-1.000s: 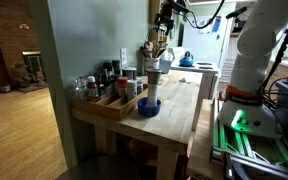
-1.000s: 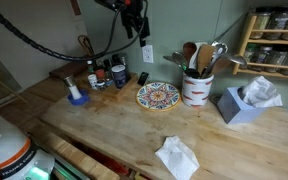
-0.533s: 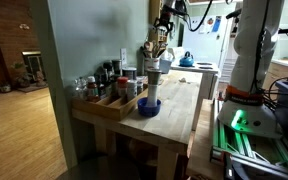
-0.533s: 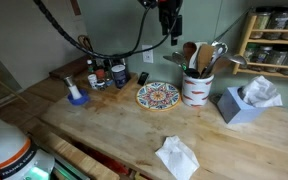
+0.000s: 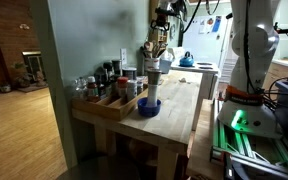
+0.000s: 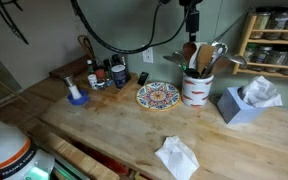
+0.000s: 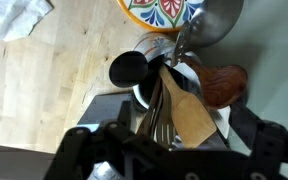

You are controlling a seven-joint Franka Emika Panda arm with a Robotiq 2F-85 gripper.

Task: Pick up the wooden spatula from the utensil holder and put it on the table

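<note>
The wooden spatula [image 7: 189, 115] stands blade up in the white utensil holder [image 6: 195, 90], among a black spoon [image 7: 129, 68], a metal ladle [image 7: 214, 20] and a brown wooden spoon [image 7: 224, 85]. The holder stands at the back of the light-wood table [image 6: 124, 130]. My gripper [image 6: 191, 15] hangs straight above the utensils and touches none of them. In the wrist view its two dark fingers [image 7: 174, 150] are spread either side of the spatula blade, open and empty. It also shows in an exterior view [image 5: 162, 20].
A colourful plate [image 6: 157, 96] lies beside the holder. A blue tissue box [image 6: 242, 103] stands on its other side. A white napkin [image 6: 176, 156] lies near the front. A wooden tray of jars [image 5: 109, 100] and a blue bowl [image 5: 149, 106] sit at one end. A spice shelf [image 6: 274, 35] hangs on the wall.
The arm has swung across the back of the table to above the utensil holder. Nothing on the table has moved.
</note>
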